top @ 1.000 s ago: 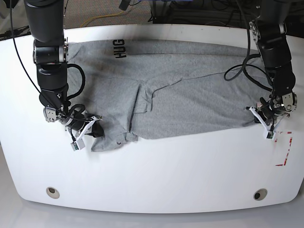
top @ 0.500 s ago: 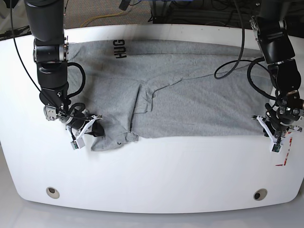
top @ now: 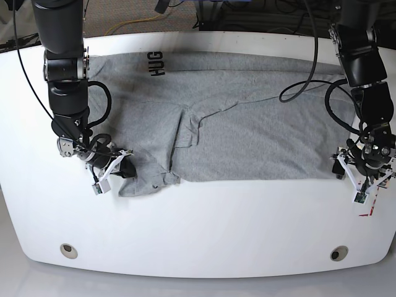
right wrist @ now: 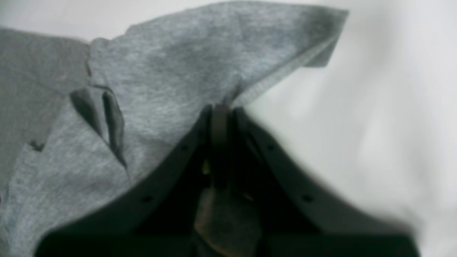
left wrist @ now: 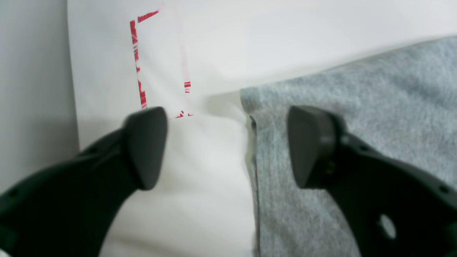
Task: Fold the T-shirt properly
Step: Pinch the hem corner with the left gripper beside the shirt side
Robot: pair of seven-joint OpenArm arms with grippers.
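The light grey T-shirt [top: 247, 124] lies spread across the white table [top: 204, 229], its near part folded over, with black letters "HUG" [top: 156, 64] showing at the far left. My left gripper [top: 361, 176] is open at the shirt's near right corner. In the left wrist view the shirt's edge [left wrist: 257, 142] lies flat between the spread fingers [left wrist: 146, 150] of the left gripper [left wrist: 228, 148]. My right gripper [top: 119, 168] is shut on the T-shirt at its near left corner. The right wrist view shows the right gripper [right wrist: 221, 110] pinching a lifted fold of the T-shirt [right wrist: 178, 71].
Red tape marks [top: 371, 204] sit on the table just right of the left gripper, also seen as a red tape outline [left wrist: 137, 64] by the table's edge. Two round holes [top: 69, 250] [top: 338, 253] are near the front edge. Cables lie beyond the far edge.
My left gripper drew the shirt's near right corner out to the right, then opened and let it go. The right gripper stayed shut on its corner.
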